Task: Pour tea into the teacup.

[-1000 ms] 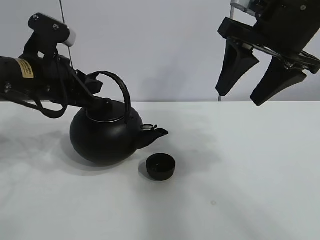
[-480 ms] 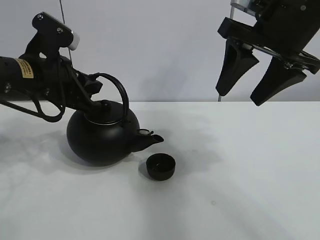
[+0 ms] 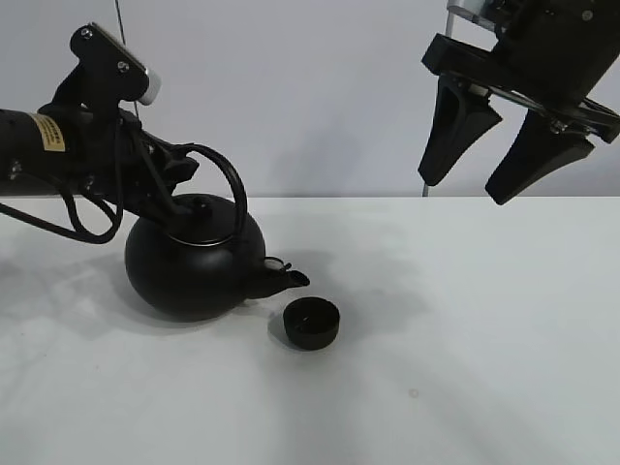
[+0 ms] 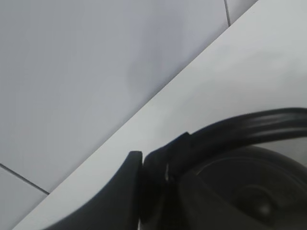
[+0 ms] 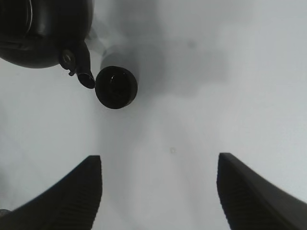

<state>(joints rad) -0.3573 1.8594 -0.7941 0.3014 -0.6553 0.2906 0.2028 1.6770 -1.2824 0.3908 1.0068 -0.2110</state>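
Note:
The big round black kettle (image 3: 194,263) hangs tilted with its spout (image 3: 291,279) tipped downward, just above and left of the teacup (image 3: 312,323). That teacup is a small, low matte-black cup standing on the white table (image 3: 465,368). My left gripper (image 3: 179,186) is shut on the kettle's arched handle (image 4: 249,125); one dark finger (image 4: 122,191) shows beside the handle's base. High at the upper right, my right gripper (image 3: 465,189) hangs open and holds nothing. Looking down from it, the spout tip (image 5: 86,76) lies next to the teacup (image 5: 116,87). No stream of tea shows.
A grey wall (image 3: 320,97) rises behind the table's far edge. Cables (image 3: 87,218) loop under the left arm beside the kettle. The right gripper's fingers (image 5: 72,191) frame bare table well short of the cup.
The left arm has tipped the kettle further forward and drawn it slightly left, so the spout has dropped closer to the teacup. The right gripper and the cup have stayed put.

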